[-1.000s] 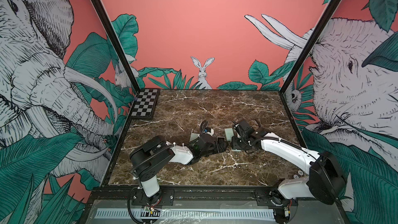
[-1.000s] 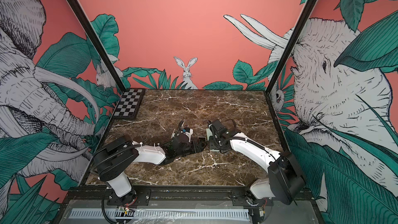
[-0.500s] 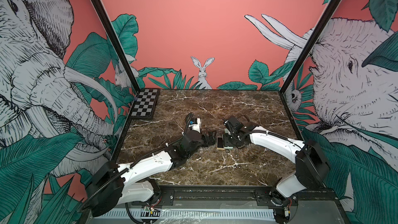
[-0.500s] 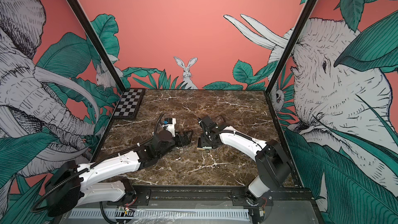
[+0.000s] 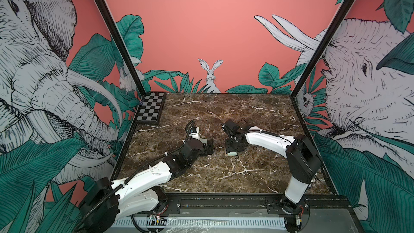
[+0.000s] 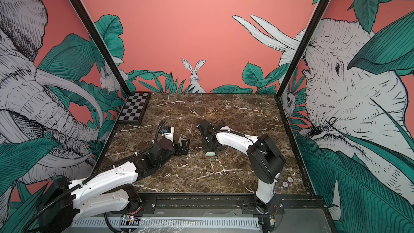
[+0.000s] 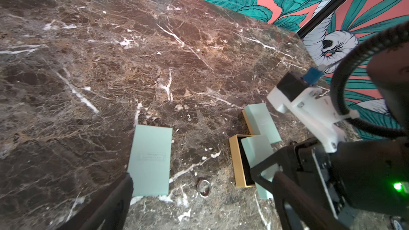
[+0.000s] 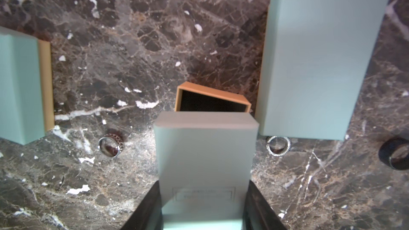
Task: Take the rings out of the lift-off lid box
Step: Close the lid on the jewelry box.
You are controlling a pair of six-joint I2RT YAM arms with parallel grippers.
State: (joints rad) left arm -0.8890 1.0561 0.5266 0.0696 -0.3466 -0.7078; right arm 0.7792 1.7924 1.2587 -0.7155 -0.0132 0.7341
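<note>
Right wrist view has the right pincer [image 8: 202, 186] clenched on a mint-green lid [image 8: 205, 151] whose flat face bears a faint framed label. The lid is held over an open box base [image 8: 212, 95] with tan walls and a black inside.

Three rings [image 8: 279, 149] lie loose on the brown marble bench [image 8: 132, 40], all outside that base:

- **Studded ring** [image 8: 110, 145]: silvery, with a row of dark dots round its band. It lies between the held lid and another mint box [image 8: 20, 85] that shows a tan edge.
- **Beaded ring** [image 8: 276, 143]: silvery with a knobbly rim. It sits right at the short edge of a second mint box standing closed on the bench, and I cannot tell whether the two touch.
- **Black ring** [image 8: 395, 154]: a wider, plain dark band. It lies beyond that box's far corner, at the frame's edge.

Each ring is small against the boxes, a fraction of a lid's width. In both top views they read only as tiny dark circles on the bench beside the right pincer.

Near the middle of the bench, the left pincer [image 5: 210, 146] hangs released, jaws spread wide and grasping nothing, facing the right pincer across a gap. In the left wrist view one of its dark fingers [image 7: 124, 191] shows at a corner of the mint box beyond the studded ring, apart from the tan base
</note>
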